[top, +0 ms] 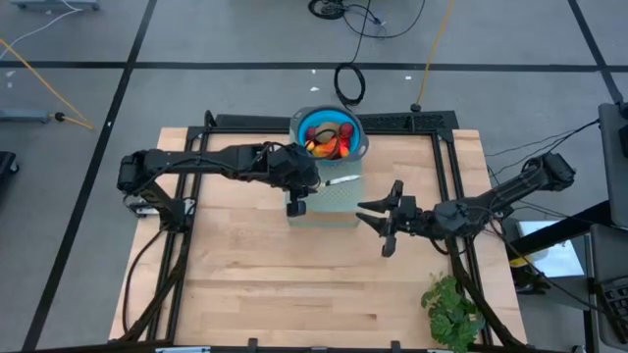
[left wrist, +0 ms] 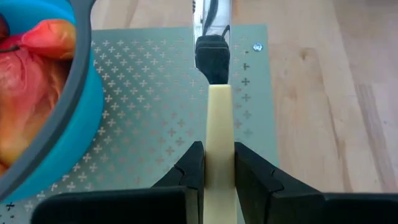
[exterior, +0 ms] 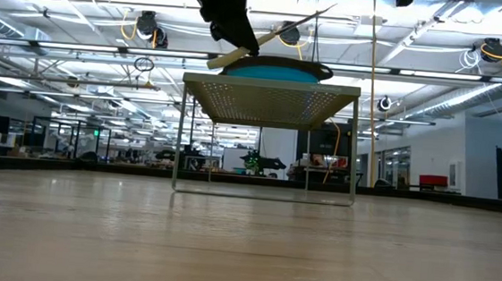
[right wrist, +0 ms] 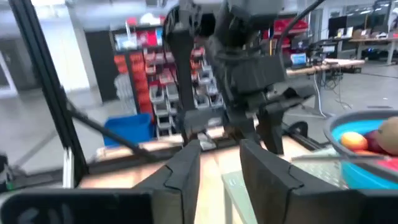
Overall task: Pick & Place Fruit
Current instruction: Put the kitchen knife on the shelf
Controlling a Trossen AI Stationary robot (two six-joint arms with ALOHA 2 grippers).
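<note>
The fruit (top: 329, 137), orange-red and dark red pieces, lies in a blue bowl (top: 355, 137) that stands on the far part of a pale perforated rack (top: 334, 204). My left gripper (top: 296, 201) is over the rack next to the bowl, shut on a yellow-handled knife (left wrist: 219, 124). Its blade (top: 340, 180) points toward the table's right. My right gripper (top: 371, 214) hangs in the air to the right of the rack, pointing at it. It is open, with a narrow gap (right wrist: 219, 168) and nothing between the fingers. My left gripper pinches the knife's pale yellow handle (left wrist: 219, 140) between its two fingers, on its two narrow edges. The fingers slant down from the table's left and lie across the knife. The blade (left wrist: 211, 25) sticks out ahead over the rack's top; whether it touches the rack I cannot tell.
The rack stands on thin legs (exterior: 178, 135), with open room under its top. A leafy green bunch (top: 451, 309) lies at the table's near right corner. Black frame rails (top: 446, 127) run along the table's edges. Bare wood lies in front of the rack.
</note>
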